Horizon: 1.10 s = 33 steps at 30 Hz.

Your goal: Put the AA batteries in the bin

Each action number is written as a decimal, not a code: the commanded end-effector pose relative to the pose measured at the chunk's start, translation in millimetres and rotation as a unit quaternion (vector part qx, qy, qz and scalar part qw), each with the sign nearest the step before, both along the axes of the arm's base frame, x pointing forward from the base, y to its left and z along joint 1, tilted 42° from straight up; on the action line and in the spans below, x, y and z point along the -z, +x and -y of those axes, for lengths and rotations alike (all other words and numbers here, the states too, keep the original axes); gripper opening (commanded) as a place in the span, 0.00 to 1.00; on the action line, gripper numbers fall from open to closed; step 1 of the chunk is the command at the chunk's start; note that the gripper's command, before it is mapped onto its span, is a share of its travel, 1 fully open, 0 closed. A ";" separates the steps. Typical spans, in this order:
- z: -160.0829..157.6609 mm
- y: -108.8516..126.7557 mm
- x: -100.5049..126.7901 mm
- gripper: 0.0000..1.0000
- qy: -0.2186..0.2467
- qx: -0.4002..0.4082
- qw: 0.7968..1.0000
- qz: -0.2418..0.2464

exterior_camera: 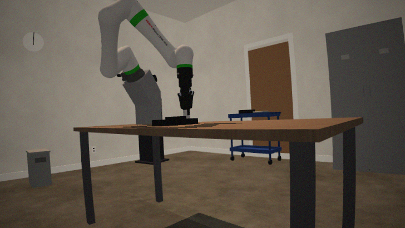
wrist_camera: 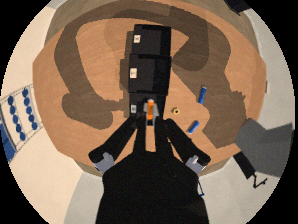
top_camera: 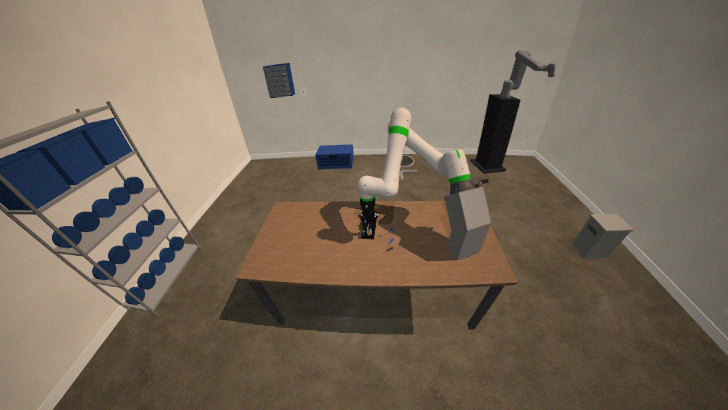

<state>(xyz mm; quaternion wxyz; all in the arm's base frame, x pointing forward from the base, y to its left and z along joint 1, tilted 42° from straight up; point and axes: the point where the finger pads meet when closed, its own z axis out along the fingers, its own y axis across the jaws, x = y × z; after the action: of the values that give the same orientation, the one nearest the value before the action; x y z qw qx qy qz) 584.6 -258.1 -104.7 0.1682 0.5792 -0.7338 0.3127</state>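
My gripper (top_camera: 366,233) (exterior_camera: 186,113) (wrist_camera: 149,108) is shut on an AA battery (wrist_camera: 150,108) (exterior_camera: 185,112), orange and grey, held upright between the fingertips. It hangs just above the near end of three low black bins (wrist_camera: 145,72) (wrist_camera: 150,39) (exterior_camera: 172,120) that stand end to end on the table (top_camera: 305,254) (exterior_camera: 255,127). I cannot read the bins' letters in any view. In the top view the gripper hides the bins.
Two small blue cylinders (wrist_camera: 204,94) (wrist_camera: 193,125) (top_camera: 391,230) (top_camera: 390,240) and a small round thing (wrist_camera: 176,111) lie on the table to the right of the bins. The arm's grey base (top_camera: 467,221) stands at the table's right end.
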 end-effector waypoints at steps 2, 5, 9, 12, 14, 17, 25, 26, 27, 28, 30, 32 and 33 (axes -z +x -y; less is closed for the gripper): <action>-0.1 0.1 0.0 0.05 0.000 0.000 1.000 0.000; -0.2 0.1 0.1 0.05 0.000 0.000 1.000 0.000; -0.2 0.1 0.1 0.17 0.000 0.000 1.000 0.000; -0.2 0.1 0.1 0.17 0.000 0.000 1.000 0.000; -0.2 0.1 0.1 0.17 0.000 0.000 1.000 0.000; -0.2 0.1 0.1 0.17 0.000 0.000 1.000 0.000; -1.0 -0.1 -0.9 0.17 0.000 0.000 1.000 0.000; -1.9 -0.2 -1.9 0.17 0.000 0.000 1.000 0.000; -2.8 -0.4 -2.9 0.17 0.000 0.000 1.000 0.000; -2.8 -0.4 -2.9 0.17 0.000 0.000 1.000 0.000; -3.7 -0.5 -3.9 0.17 0.000 0.000 1.000 0.000; -5.4 -0.8 -5.9 0.17 0.000 0.000 1.000 0.000; -6.3 -1.0 -6.9 0.17 0.000 0.000 1.000 0.000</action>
<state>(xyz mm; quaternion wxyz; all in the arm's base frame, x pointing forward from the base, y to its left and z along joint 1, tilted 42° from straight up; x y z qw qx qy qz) 583.8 -253.8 -100.0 0.1681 0.5792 -0.7338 0.3128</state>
